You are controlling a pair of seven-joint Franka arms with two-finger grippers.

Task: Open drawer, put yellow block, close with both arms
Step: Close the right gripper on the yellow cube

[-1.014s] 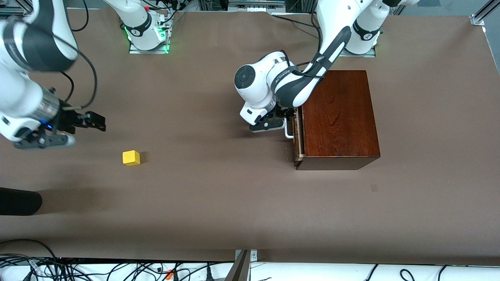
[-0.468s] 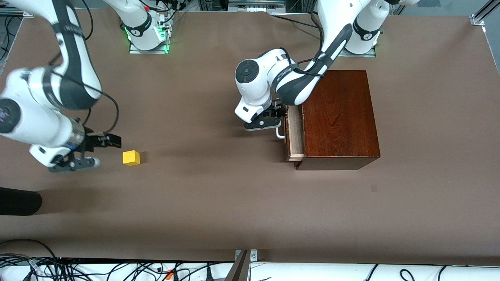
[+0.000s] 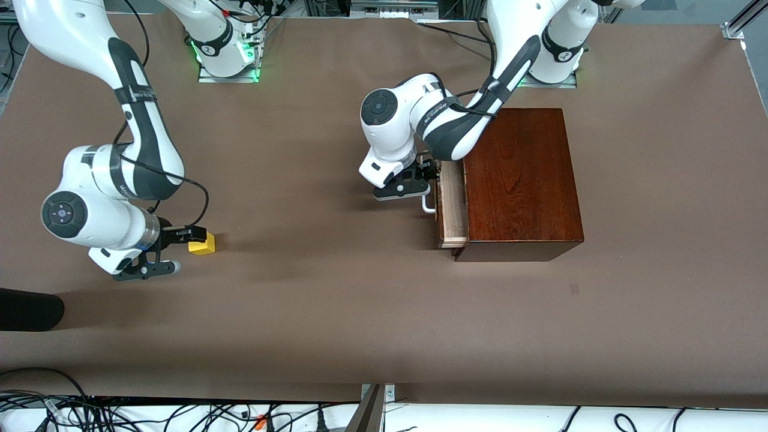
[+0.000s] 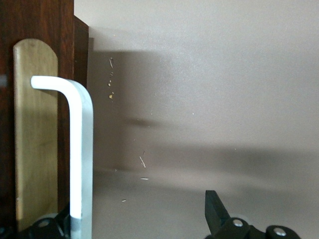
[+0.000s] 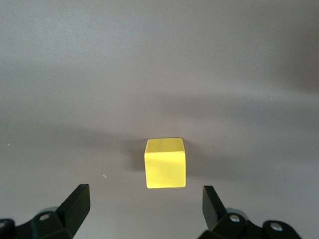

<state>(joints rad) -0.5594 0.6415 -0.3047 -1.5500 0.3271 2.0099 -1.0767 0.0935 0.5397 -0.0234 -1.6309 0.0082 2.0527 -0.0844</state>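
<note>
The dark wooden box [image 3: 522, 180] stands toward the left arm's end of the table. Its drawer [image 3: 453, 207] is pulled partly out and shows a strip of pale interior. My left gripper [image 3: 423, 177] is open at the white handle [image 3: 428, 207]. In the left wrist view the handle bar [image 4: 80, 159] lies just inside one finger, with the gripper [image 4: 134, 216] otherwise empty. The yellow block [image 3: 203, 244] sits on the table toward the right arm's end. My right gripper [image 3: 182, 236] is open and still well above it. In the right wrist view the block [image 5: 165, 163] lies ahead of the gripper [image 5: 144, 201], centred between the fingers.
A black object [image 3: 27, 309] lies at the table's edge at the right arm's end, nearer the front camera than the block. Cables [image 3: 180, 414] run along the near edge. The arm bases [image 3: 225, 51] stand along the table's back edge.
The left gripper has drawn the drawer out from nearly shut to partly open. The right arm has swung down and over toward the yellow block.
</note>
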